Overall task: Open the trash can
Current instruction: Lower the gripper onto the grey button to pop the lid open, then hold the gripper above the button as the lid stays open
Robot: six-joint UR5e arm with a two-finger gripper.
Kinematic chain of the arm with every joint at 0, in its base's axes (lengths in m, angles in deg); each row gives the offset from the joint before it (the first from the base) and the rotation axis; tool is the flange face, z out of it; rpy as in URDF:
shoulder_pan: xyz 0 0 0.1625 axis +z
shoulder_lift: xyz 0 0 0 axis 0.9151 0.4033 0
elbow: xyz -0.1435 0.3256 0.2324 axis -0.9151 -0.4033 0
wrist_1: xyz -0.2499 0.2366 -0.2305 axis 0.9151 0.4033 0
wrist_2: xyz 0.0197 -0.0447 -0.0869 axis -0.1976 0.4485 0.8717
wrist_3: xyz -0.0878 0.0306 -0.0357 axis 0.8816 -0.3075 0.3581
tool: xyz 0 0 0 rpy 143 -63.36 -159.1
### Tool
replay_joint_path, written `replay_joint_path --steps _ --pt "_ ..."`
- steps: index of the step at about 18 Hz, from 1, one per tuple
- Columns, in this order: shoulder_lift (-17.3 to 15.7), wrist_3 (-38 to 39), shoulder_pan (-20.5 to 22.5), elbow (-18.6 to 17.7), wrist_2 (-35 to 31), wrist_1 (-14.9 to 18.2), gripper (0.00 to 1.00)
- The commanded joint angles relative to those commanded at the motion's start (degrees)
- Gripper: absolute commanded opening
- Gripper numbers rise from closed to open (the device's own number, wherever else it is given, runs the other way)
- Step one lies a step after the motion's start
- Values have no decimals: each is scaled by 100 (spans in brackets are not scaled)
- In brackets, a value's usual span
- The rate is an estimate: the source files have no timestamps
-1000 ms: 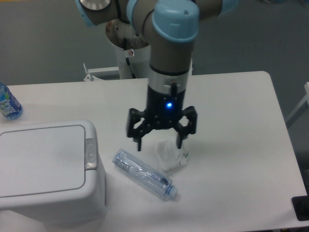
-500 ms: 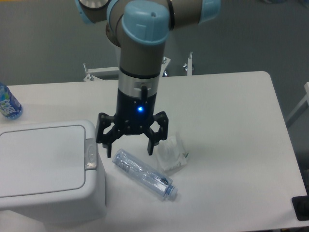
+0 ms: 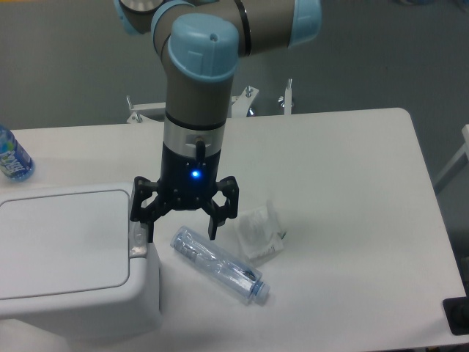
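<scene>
Where spread black pincer hangs, boxy white plastic trash can, flat-lidded.

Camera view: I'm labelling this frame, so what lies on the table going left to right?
Blue-labelled bottle → trash can → tool, open at the can's right edge → clear bottle lying on its side → crumpled clear packaging.

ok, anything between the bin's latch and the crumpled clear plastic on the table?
Yes: the open hand hangs over that stretch, and the upper end of the lying clear bottle sits there, seen in the fixed camera view.
</scene>
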Motion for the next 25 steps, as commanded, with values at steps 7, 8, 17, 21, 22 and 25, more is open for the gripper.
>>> replay_joint_path --steps 7,8,17,21,22,25 --pt "0 0 0 0 0 0 100" --pt "0 -9 0 17 0 0 100" --pt "44 -26 0 9 -9 -9 100" --pt "53 -105 0 192 0 -17 100" --pt "35 -97 17 315 0 -18 100" --pt "-79 -158 297 465 -131 -61 100"
